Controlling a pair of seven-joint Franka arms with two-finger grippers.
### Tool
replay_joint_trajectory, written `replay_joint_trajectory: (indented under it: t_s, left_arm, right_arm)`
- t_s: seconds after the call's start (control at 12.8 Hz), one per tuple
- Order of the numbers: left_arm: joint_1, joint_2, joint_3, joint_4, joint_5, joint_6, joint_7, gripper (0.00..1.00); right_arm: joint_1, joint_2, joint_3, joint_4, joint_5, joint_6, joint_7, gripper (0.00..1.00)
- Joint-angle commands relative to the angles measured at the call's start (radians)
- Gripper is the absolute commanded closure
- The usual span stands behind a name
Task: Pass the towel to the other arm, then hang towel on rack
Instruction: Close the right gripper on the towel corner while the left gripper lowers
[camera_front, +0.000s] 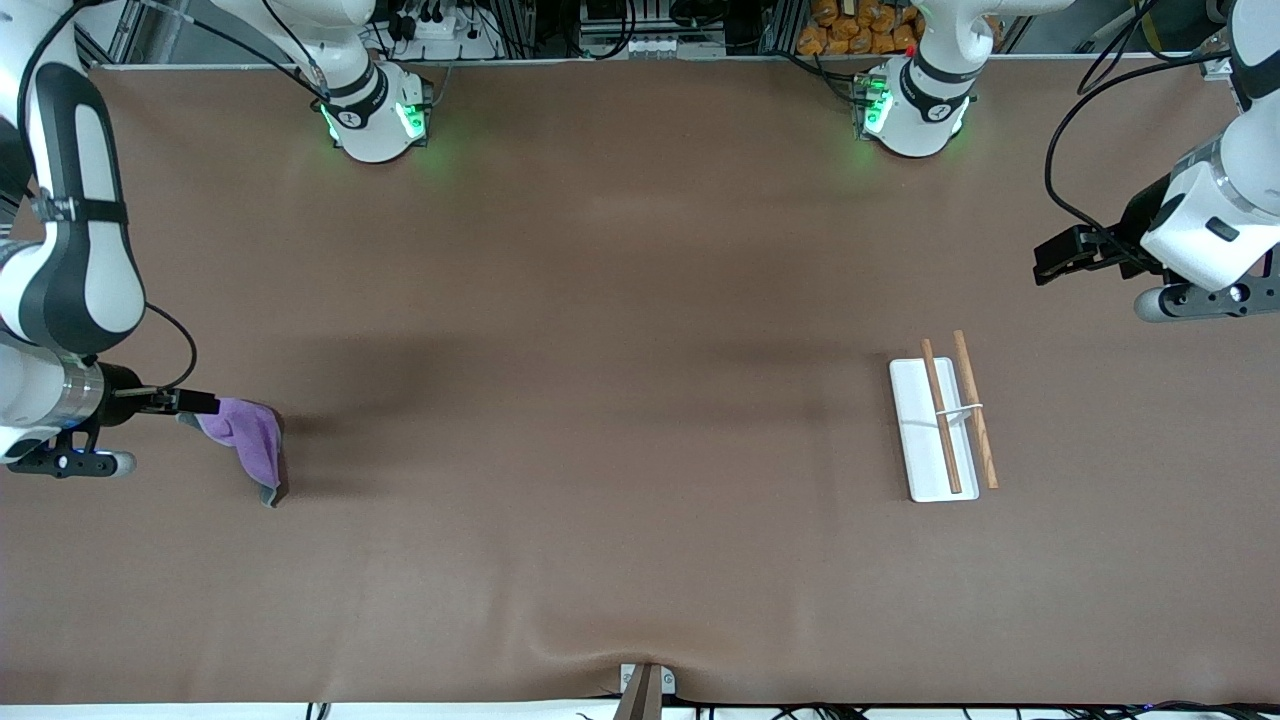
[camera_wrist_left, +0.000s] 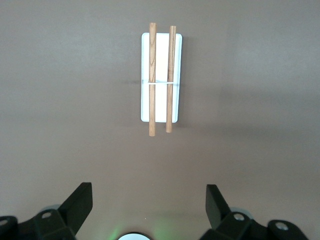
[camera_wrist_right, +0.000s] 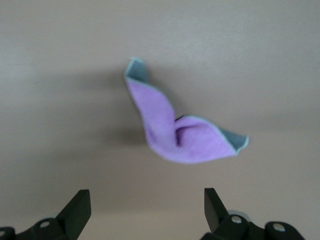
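I'm looking at the towel (camera_front: 250, 440) now, a purple cloth with a grey underside, crumpled on the brown desk (camera_front: 600, 350) toward the right arm's end. My right hand (camera_front: 205, 403) hangs over the desk right at the edge of that towel; from the right wrist view both fingers (camera_wrist_right: 77, 210) stand wide apart with nothing between them, and the towel (camera_wrist_right: 175, 135) lies on the desk below, folded into a bent shape with its grey corners turned up. At the left arm's end, the rack (camera_front: 935, 430) sits flat on the desk, a white tray base with two wooden rods (camera_front: 975, 410) running along it and a thin white crosspiece across them. My left hand (camera_front: 1050, 262) waits up in the air over bare desk near that rack; the left wrist view shows its fingers (camera_wrist_left: 80, 205) spread apart too, empty, with the rack (camera_wrist_left: 161, 80) in plain sight below. Towel and rack are well apart.
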Motion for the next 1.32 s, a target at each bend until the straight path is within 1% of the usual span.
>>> replay_joint_trajectory:
  t_s: [0.0, 0.08, 0.16, 0.23, 0.31, 0.39, 0.55, 0.62, 0.94, 1.01, 1.09, 1.17, 1.25]
  left_arm:
    - [-0.007, 0.014, 0.000, 0.027, 0.007, -0.002, 0.017, 0.00]
    - [-0.007, 0.015, 0.000, 0.026, 0.006, -0.001, 0.017, 0.00]
    - [-0.009, 0.017, -0.002, 0.027, 0.007, -0.001, 0.017, 0.00]
    - [-0.011, 0.017, -0.003, 0.026, 0.007, -0.001, 0.014, 0.00]
    - [-0.012, 0.018, -0.006, 0.026, 0.004, -0.002, 0.012, 0.00]
    - [-0.015, 0.019, -0.009, 0.024, 0.006, -0.002, 0.009, 0.00]
    - [-0.021, 0.026, -0.011, 0.026, 0.012, 0.004, -0.005, 0.00]
    - [-0.021, 0.034, -0.013, 0.026, 0.004, 0.014, -0.005, 0.00]
    - [-0.021, 0.068, -0.013, 0.026, 0.007, 0.068, -0.005, 0.00]
    - [-0.020, 0.074, -0.013, 0.026, 0.012, 0.073, -0.005, 0.00]
    - [-0.021, 0.077, -0.011, 0.026, 0.016, 0.074, -0.003, 0.00]
    - [-0.020, 0.078, -0.011, 0.026, 0.016, 0.076, -0.003, 0.00]
    - [-0.018, 0.078, -0.011, 0.026, 0.015, 0.074, -0.003, 0.00]
  right_arm:
    - [-0.061, 0.000, 0.016, -0.100, 0.002, 0.134, -0.082, 0.00]
    - [-0.068, 0.041, 0.019, -0.099, 0.023, 0.169, -0.095, 0.00]
    - [-0.065, 0.070, 0.018, -0.100, 0.071, 0.216, -0.119, 0.00]
    - [-0.063, 0.089, 0.018, -0.102, 0.091, 0.238, -0.154, 0.07]
    - [-0.066, 0.090, 0.019, -0.104, 0.093, 0.234, -0.167, 0.14]
    - [-0.068, 0.093, 0.019, -0.107, 0.096, 0.232, -0.165, 0.17]
    - [-0.069, 0.106, 0.018, -0.130, 0.129, 0.254, -0.168, 0.18]
    - [-0.071, 0.110, 0.018, -0.131, 0.130, 0.266, -0.171, 0.23]
    - [-0.075, 0.120, 0.018, -0.165, 0.134, 0.278, -0.175, 0.45]
    - [-0.075, 0.120, 0.018, -0.165, 0.134, 0.278, -0.175, 0.58]
    - [-0.077, 0.123, 0.018, -0.166, 0.136, 0.278, -0.175, 0.65]
    - [-0.078, 0.129, 0.018, -0.172, 0.134, 0.278, -0.175, 0.70]
    - [-0.075, 0.127, 0.018, -0.174, 0.134, 0.278, -0.175, 0.83]
